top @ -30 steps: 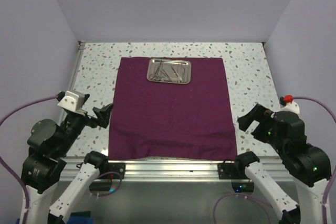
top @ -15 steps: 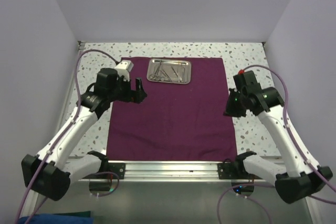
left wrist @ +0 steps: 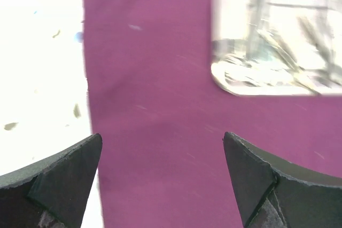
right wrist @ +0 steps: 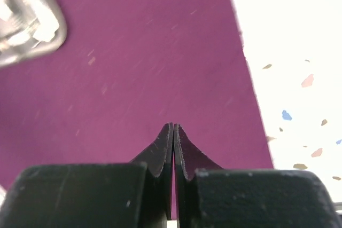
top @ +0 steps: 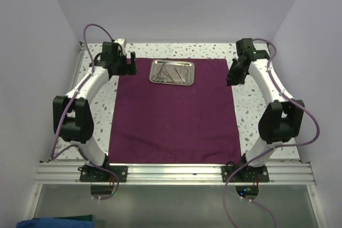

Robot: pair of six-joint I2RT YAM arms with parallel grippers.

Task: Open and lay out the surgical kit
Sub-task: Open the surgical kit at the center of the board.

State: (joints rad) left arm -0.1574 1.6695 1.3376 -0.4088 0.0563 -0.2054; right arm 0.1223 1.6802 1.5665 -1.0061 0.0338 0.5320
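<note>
The purple cloth [top: 173,116] is spread out flat on the table [top: 225,61], and most of the table top is covered by it. A small shiny tray [top: 193,73] is set on the far part of the cloth, close to the middle of the far edge. Thin silver tools [top: 168,73] are piled inside the tray, some crossed over others; they are blurred in the wrist views, so single tools cannot be told apart. The left gripper [top: 126,68] is held over the far left corner of the cloth, just beside the left end of the tray. Its jaws are spread wide, and only cloth is seen between them in the left wrist view [left wrist: 160,153]. The right gripper [top: 234,76] is held over the far right edge of the cloth, well apart from the tray. Its jaws are pressed tight together [right wrist: 173,132], and it looks as if nothing is pinched between them, though the tips are hard to see. The white table is dotted with small coloured specks. A metal rail [top: 176,172] is fixed along the near edge, and pale walls [top: 176,4] are set around the other sides.
</note>
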